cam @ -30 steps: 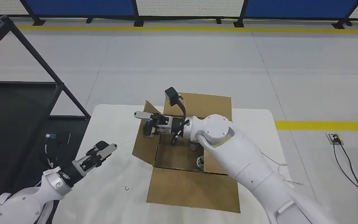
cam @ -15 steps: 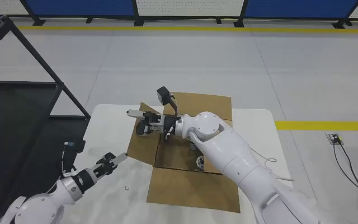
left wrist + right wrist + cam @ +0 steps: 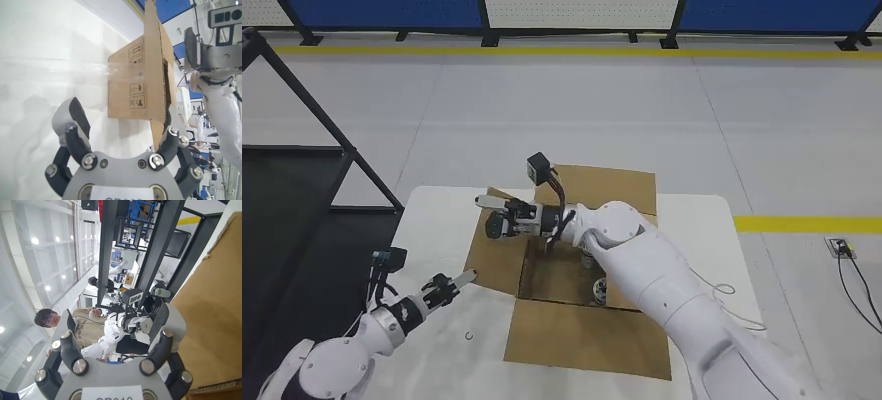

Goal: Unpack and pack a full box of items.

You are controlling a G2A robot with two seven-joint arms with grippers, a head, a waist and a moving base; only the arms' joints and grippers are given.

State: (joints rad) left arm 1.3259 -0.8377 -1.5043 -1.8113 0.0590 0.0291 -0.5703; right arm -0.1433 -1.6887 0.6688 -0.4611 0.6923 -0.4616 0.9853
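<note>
The left gripper (image 3: 464, 278) has neared the box (image 3: 582, 340) flap (fingers apart); right gripper (image 3: 490, 214) fingers apart too.

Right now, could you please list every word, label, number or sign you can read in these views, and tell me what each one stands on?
Cardboard box, side wall: four pictograms, no readable words; one shows two upward arrows, one an umbrella, two are too small to tell.
White label on the left claw: cut off by the picture's edge, unreadable.
Second label on the right claw: likewise cut off, unreadable.
</note>
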